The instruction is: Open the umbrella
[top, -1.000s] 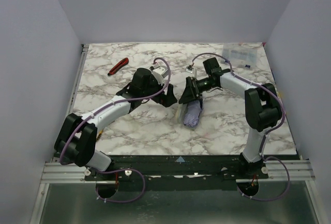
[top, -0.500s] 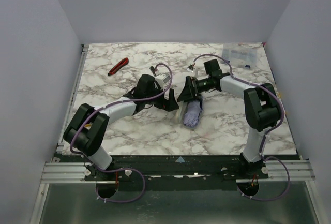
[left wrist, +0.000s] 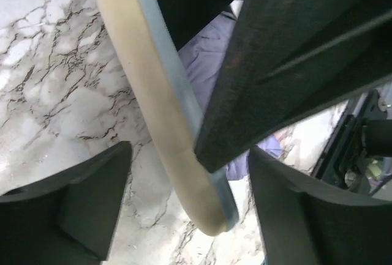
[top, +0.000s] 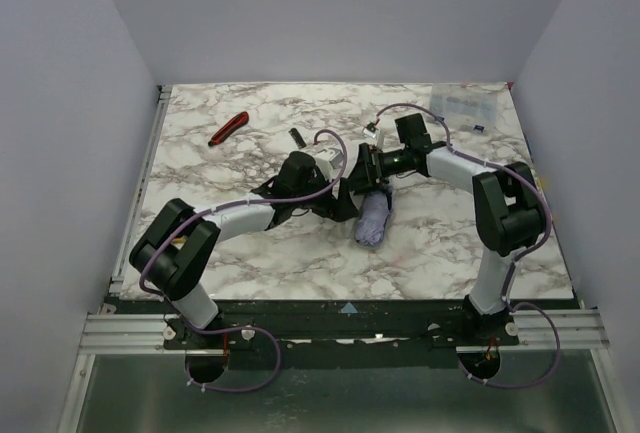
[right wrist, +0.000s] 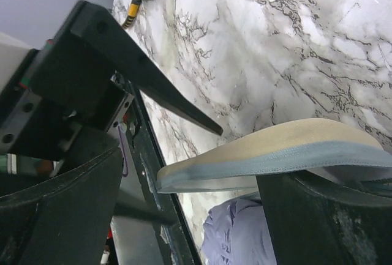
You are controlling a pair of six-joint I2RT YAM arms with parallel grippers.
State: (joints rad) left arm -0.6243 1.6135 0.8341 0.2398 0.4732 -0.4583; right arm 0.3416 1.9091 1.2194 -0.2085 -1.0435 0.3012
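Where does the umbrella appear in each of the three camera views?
Top external: the umbrella lies folded, just right of the picture's centre.
Left wrist: upper middle, lavender fabric, partly hidden.
Right wrist: bottom edge, right of centre, cut off by the frame.
Shared landmark: the marble tabletop, under it in all three.

The folding umbrella of pale lavender fabric (top: 372, 219) lies closed on the white marble counter (top: 250, 143), a short, rumpled bundle just right of centre. Its long axis runs near to far, the near end leaning slightly left. The fabric sits in loose creases (both wrist views show them close up); its far end is hidden.
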